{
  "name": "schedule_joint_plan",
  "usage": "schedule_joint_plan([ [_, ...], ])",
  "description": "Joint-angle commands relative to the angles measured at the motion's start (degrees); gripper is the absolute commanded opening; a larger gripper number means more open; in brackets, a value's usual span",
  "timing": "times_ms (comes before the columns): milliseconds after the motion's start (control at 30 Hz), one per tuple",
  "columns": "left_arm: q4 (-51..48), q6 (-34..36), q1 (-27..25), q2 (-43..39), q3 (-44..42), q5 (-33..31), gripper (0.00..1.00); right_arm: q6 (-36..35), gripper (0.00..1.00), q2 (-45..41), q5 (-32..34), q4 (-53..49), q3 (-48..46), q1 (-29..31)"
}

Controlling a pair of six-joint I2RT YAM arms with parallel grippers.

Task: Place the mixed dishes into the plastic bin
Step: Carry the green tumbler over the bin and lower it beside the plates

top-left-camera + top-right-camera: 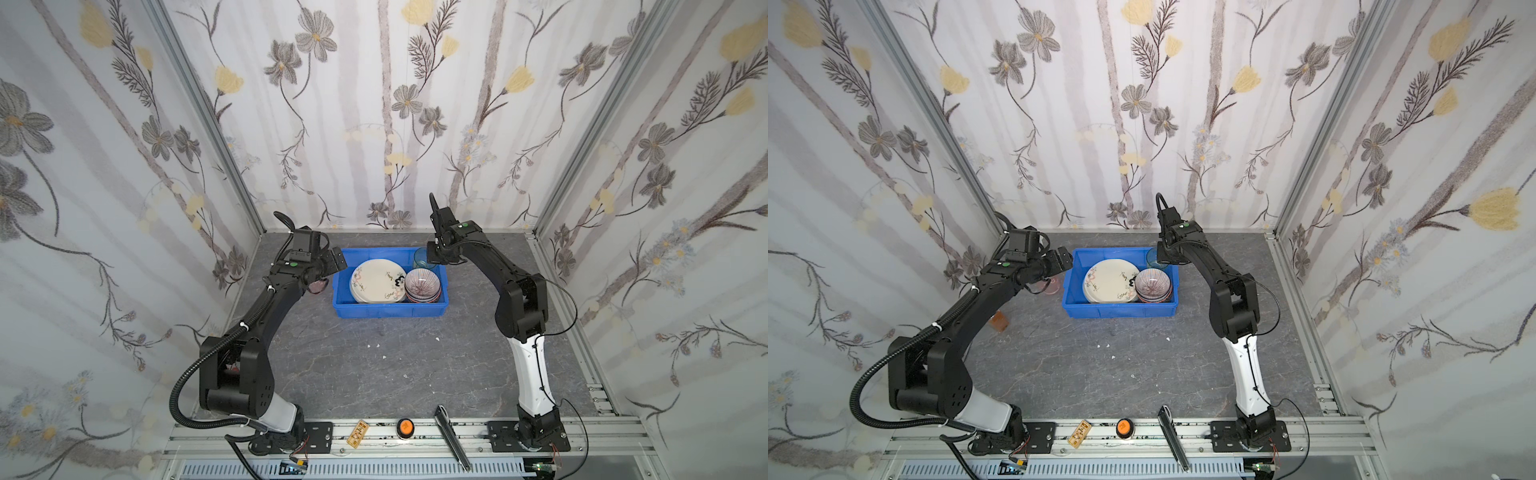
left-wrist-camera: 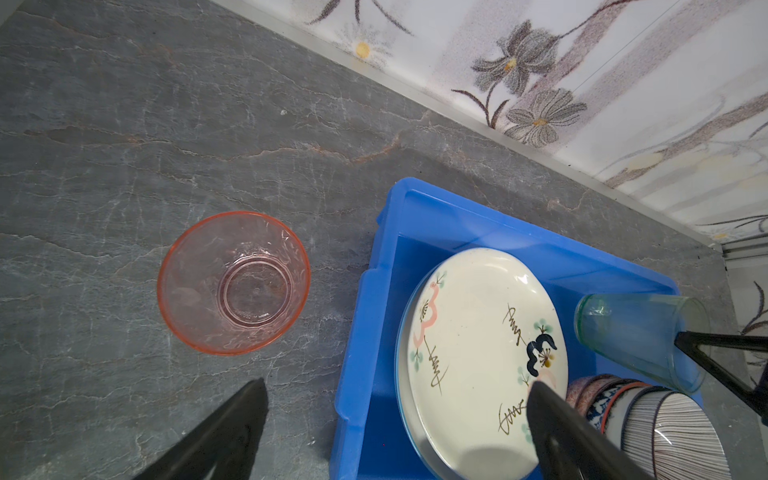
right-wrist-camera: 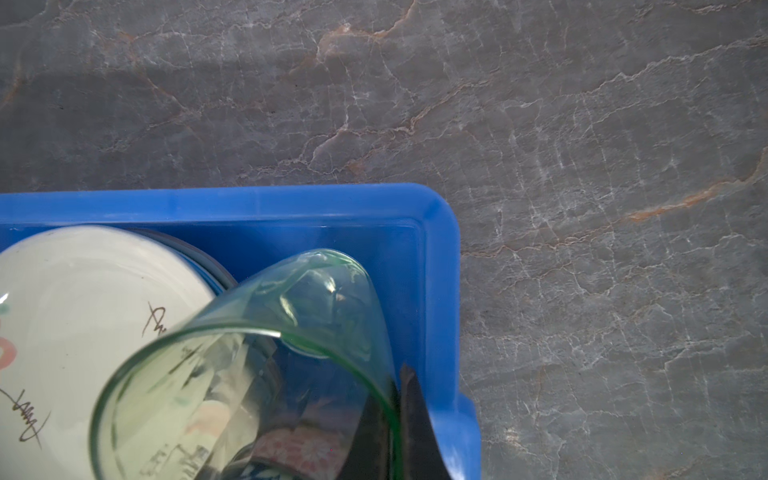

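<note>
Right gripper [image 3: 392, 399] is pinched tight on the rim of the green glass tumbler [image 3: 257, 374], one finger inside and one outside. That glass hangs tilted over the far right corner of the blue plastic bin [image 1: 390, 311]; can't tell if it touches the bottom. Left gripper [image 2: 397, 384] is spread wide with nothing in it, hovering over the bin's left wall. Pink glass tumbler [image 2: 232, 282] sits upright on the grey marbled tabletop [image 2: 166, 124], just outside the bin on its left. Inside the bin, the cream plate with drawings [image 2: 478, 332] lies on another plate, and just beside it is a stack of patterned bowls with the striped bowl [image 1: 422, 284] on top.
</note>
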Motion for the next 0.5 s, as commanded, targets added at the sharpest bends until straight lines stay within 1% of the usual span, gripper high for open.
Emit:
schedule_joint_plan([
  [0, 0.3, -0.23, 0.03, 0.15, 0.11, -0.2, 1.0, -0.96, 0.0, 0.96, 1.42, 2.32, 0.43, 0.25],
  [467, 0.29, -0.23, 0.03, 0.32, 0.18, -0.22, 1.0, -1.14, 0.01, 3.1, 0.51, 3.42, 0.42, 0.73],
])
